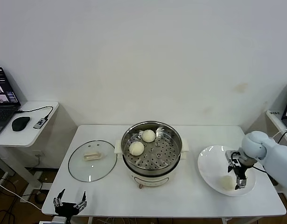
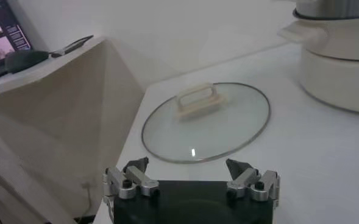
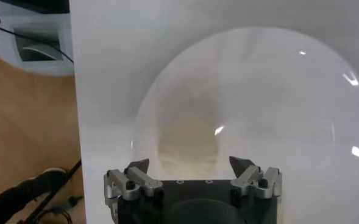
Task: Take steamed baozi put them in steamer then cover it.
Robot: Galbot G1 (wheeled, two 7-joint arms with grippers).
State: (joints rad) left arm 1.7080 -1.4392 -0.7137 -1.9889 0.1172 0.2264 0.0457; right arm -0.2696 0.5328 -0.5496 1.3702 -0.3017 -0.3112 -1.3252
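Note:
The steamer (image 1: 173,140) stands at the table's middle with two baozi inside on the perforated tray, one farther back (image 1: 148,136) and one nearer (image 1: 136,148). One more baozi (image 1: 227,182) lies on the white plate (image 1: 211,165) at the right; it also shows in the right wrist view (image 3: 188,145). My right gripper (image 1: 240,179) is open just above that baozi, jaws spread either side of it. The glass cover (image 1: 92,160) lies flat on the table left of the steamer. My left gripper (image 1: 69,203) is open and empty, low at the table's front left corner, facing the cover (image 2: 206,120).
A side table (image 1: 31,135) at the far left holds a laptop (image 1: 3,100), a mouse (image 1: 20,123) and a cable. The steamer's white base (image 2: 341,67) shows in the left wrist view. Another laptop edge is at the far right.

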